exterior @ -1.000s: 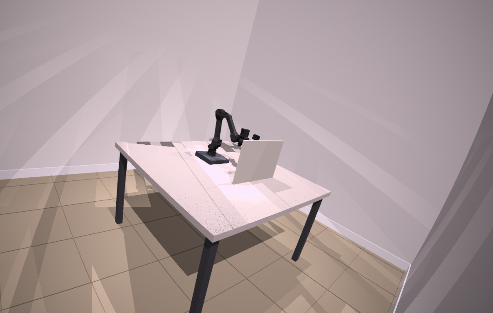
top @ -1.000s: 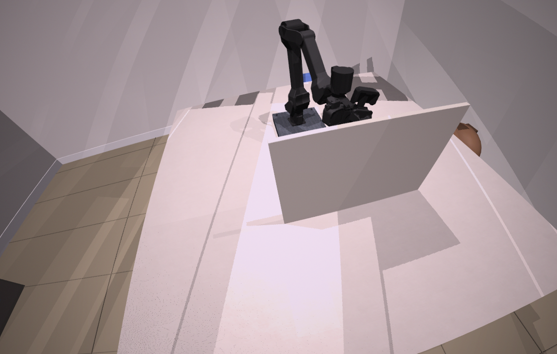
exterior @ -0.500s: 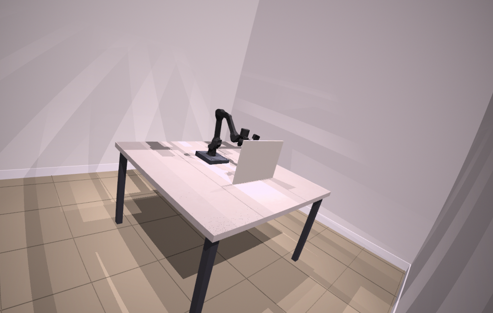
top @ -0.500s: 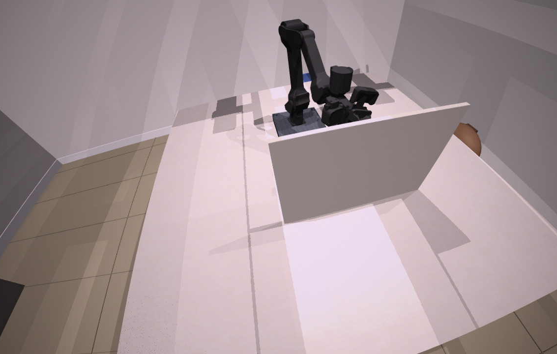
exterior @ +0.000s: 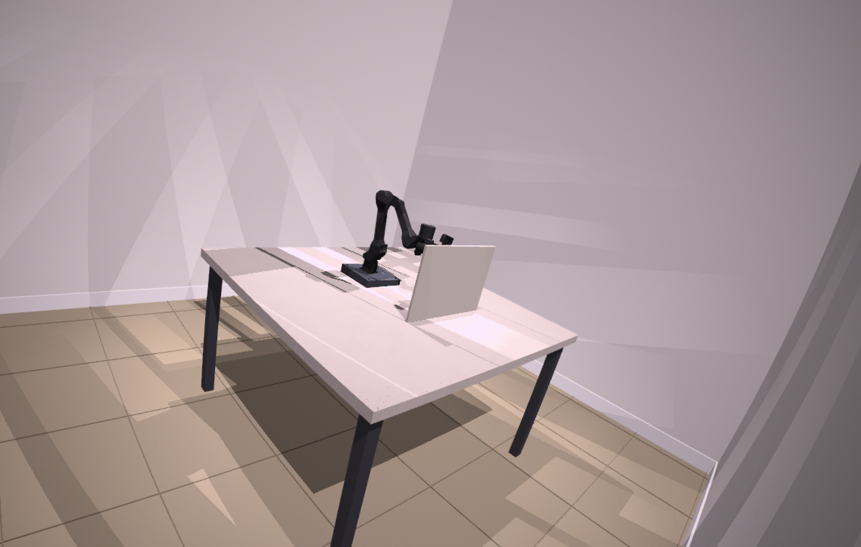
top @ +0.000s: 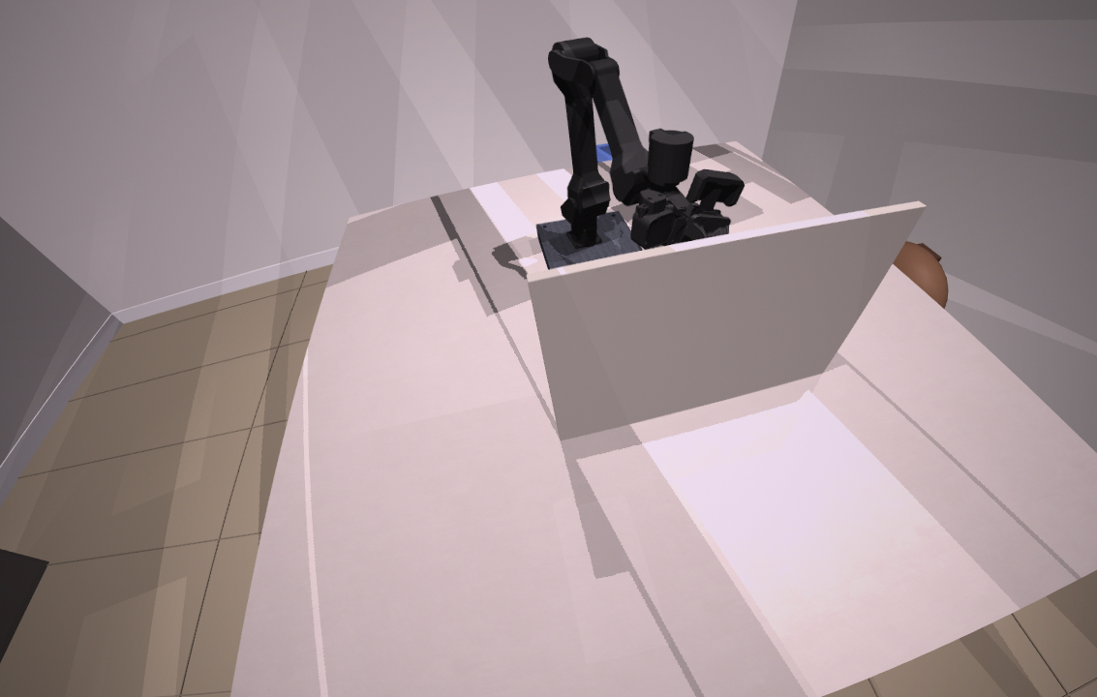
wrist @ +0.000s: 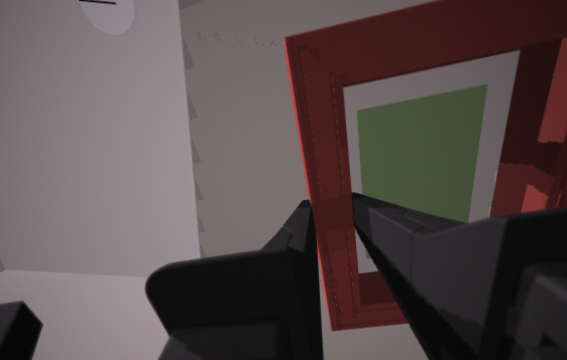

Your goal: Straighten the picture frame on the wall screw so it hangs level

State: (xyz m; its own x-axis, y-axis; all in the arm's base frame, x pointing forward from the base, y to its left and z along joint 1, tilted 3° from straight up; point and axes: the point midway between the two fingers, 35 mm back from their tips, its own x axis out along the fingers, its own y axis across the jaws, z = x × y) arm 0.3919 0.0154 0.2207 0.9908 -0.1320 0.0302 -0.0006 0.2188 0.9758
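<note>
The picture frame (wrist: 323, 125) is red with a white mat and a green picture, seen at the right of the wrist view, with its right part cut off. Its outline looks slanted there, but the camera's own tilt leaves its level unclear. My gripper (wrist: 328, 204) is shut on the frame's left side bar, one black finger outside the bar and one across its inner edge. In the top and exterior views the upright panel (top: 708, 329) (exterior: 450, 282) hides the frame and the fingertips. The screw and the notched strip are hidden.
The panel stands on the pale table (top: 431, 364) (exterior: 345, 333), and my arm (top: 582, 147) (exterior: 378, 224) stands behind it on a dark base plate (top: 556, 247) (exterior: 368, 277). A brown round object (top: 925, 275) is beyond the panel's right side. A blue item (top: 603, 153) lies behind the arm.
</note>
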